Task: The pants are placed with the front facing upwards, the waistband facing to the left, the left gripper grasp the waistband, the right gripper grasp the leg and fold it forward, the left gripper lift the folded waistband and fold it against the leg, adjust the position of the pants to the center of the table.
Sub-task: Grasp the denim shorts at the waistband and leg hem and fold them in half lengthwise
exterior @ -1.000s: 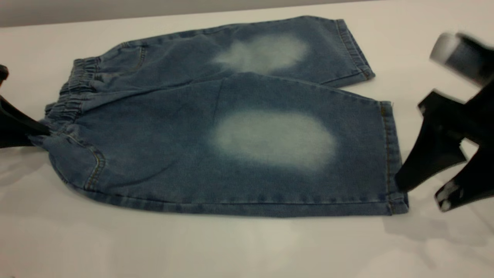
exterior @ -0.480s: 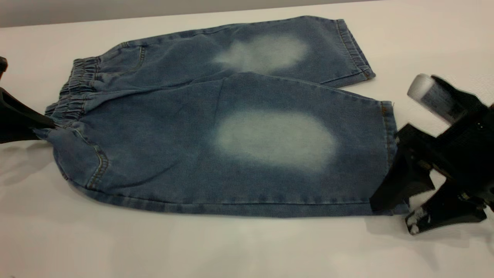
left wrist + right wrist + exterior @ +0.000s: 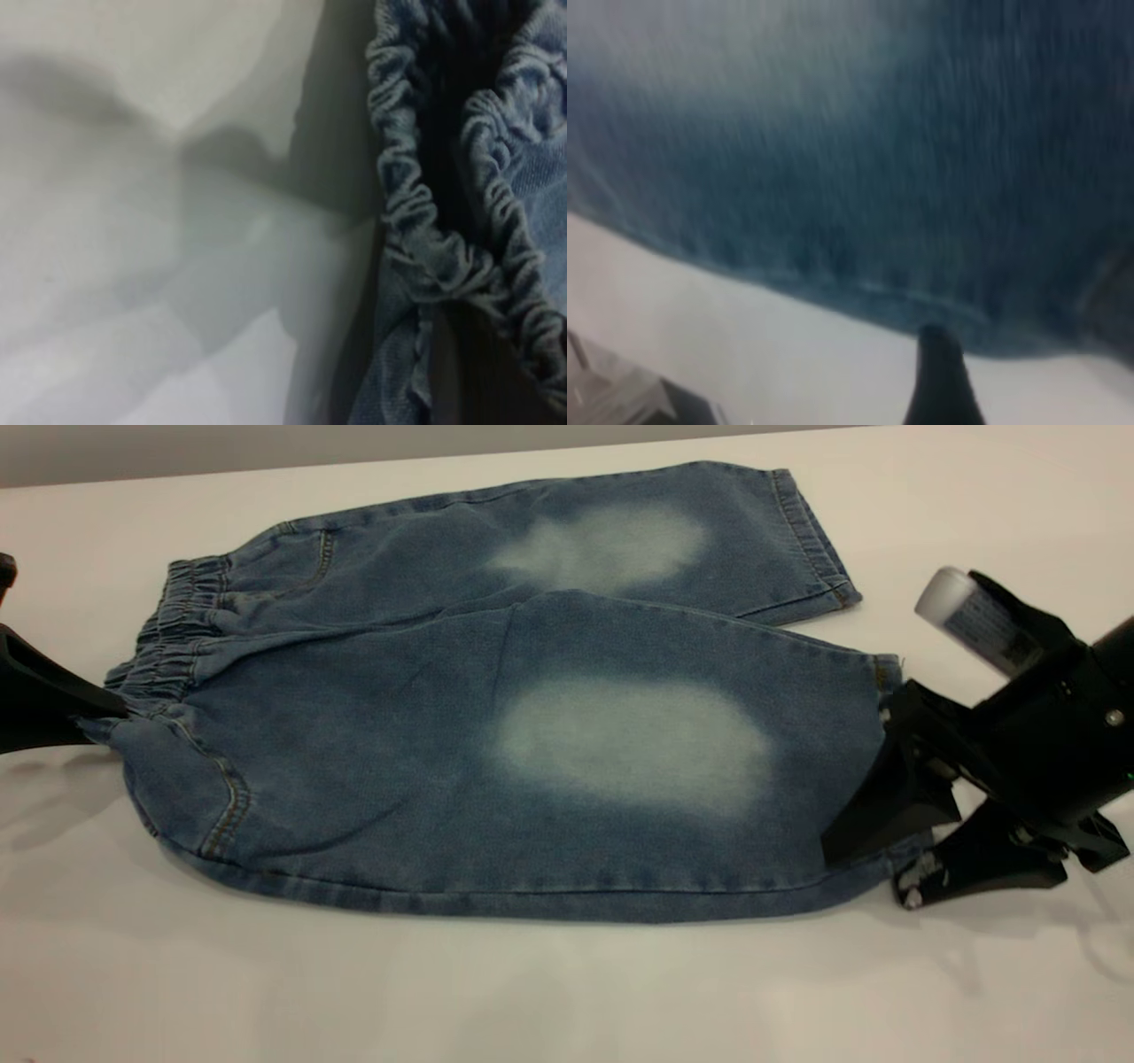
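- The pants lie flat, front up, on the table, waistband toward the left arm.
- Soft, limp denim should drape and crease readily; the thick stitched hem and gathered elastic look like the firmest holds.
- The right gripper straddles the near leg hem, fingers spread, not yet clenched.
- The left gripper is at the waistband corner, closed on the denim.

Black angular right gripper with pointed claw fingers, white scuffs on the lower fingertip, small silver screws on the housing, a silvery-grey cylinder on top. Black, wedge-shaped, pointed left gripper.
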Controlling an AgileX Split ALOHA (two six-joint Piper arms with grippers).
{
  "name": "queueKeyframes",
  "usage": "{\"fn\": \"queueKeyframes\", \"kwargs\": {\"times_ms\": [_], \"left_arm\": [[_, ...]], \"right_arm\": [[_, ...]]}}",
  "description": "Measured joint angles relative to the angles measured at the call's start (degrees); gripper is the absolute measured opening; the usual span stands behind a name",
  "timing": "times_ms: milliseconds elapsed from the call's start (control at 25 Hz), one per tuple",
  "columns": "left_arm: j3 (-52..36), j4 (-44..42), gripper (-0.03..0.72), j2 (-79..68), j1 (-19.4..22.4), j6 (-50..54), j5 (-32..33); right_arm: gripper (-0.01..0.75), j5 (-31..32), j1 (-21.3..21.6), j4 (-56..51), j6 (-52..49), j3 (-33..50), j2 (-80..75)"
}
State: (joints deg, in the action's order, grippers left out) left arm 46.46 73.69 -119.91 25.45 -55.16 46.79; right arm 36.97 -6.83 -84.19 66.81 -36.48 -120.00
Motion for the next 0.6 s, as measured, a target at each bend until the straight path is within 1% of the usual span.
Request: {"fn": "queueKeyframes", "kwargs": {"times_ms": [120, 200, 320, 400, 520, 600], "left_arm": [[0.0, 0.0, 0.114, 0.0, 0.0, -0.08, 0.74], [0.0, 0.0, 0.114, 0.0, 0.0, -0.11, 0.79], [0.0, 0.0, 0.114, 0.0, 0.0, -0.11, 0.79], [0.0, 0.0, 0.114, 0.0, 0.0, -0.11, 0.79], [0.0, -0.12, 0.114, 0.0, 0.0, -0.11, 1.44], [0.0, -0.5, 0.114, 0.0, 0.0, -0.11, 1.56]], "right_arm": [[0.396, -0.24, 0.0, -1.25, 0.92, 0.0, 0.0], [0.373, -0.78, 0.0, -1.31, 0.92, 0.0, 0.0], [0.284, -2.82, 0.0, -3.75, 0.92, 0.0, 0.0], [0.194, -4.26, 0.0, -5.55, 2.08, 0.0, 0.0], [0.059, -4.52, 0.0, -5.75, 3.27, 0.0, 0.0], [0.027, -3.71, 0.0, -5.49, 3.27, 0.0, 0.0]]}}
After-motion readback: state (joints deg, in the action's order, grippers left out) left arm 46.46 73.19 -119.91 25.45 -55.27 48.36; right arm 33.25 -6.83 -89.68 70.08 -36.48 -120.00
